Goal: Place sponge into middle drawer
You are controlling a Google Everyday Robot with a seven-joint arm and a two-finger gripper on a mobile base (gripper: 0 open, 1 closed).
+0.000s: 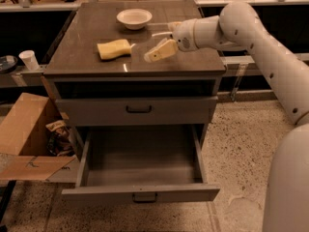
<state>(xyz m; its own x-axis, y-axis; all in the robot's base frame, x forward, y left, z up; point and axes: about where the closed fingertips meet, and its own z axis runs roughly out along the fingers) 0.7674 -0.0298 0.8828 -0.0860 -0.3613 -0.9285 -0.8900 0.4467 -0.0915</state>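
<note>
The pale yellow sponge [114, 49] lies flat on the dark cabinet top [87, 64], left of centre. My gripper [150, 46] hovers over the top just right of the sponge, apart from it, fingers open and pointing left toward it, holding nothing. The middle drawer [140, 193], the lowest grey one, is pulled fully out below and its inside is bare.
A white bowl [133, 18] stands at the back of the cabinet top, behind the sponge and gripper. The grey drawer front [139, 109] above the open drawer is shut. An open cardboard box [26, 134] sits on the floor at left, and a white cup [29, 59] on a shelf.
</note>
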